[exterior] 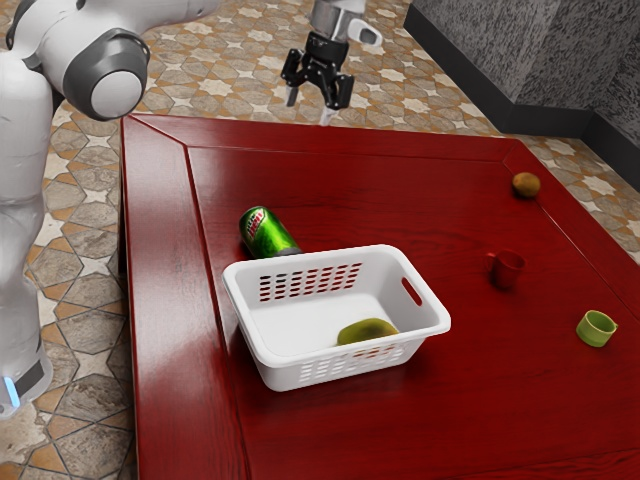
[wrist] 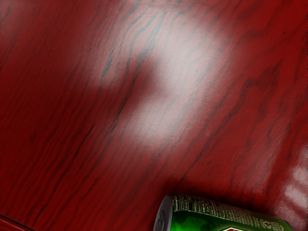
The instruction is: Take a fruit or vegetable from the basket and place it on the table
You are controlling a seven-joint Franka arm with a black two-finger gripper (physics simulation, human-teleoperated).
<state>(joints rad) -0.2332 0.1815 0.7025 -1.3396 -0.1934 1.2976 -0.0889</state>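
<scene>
My gripper [exterior: 308,107] is open, its two fingertips apart with nothing between them. In the exterior view it appears high up, near the table's far edge, away from the basket. The white plastic basket [exterior: 296,361] stands upright on the red table [exterior: 330,190]. Inside it lies a yellow-green fruit or vegetable [exterior: 367,331], low against the near wall and toward the exterior view's right end. The wrist view shows the glossy tabletop [wrist: 106,144] below my hand.
A green soda can [exterior: 268,233] lies on its side touching or close behind the basket; part of the can [wrist: 221,217] is in the wrist view. Toward the exterior view's right are a red mug [exterior: 507,270], a green cup [exterior: 596,329] and a brownish-orange round fruit [exterior: 526,184].
</scene>
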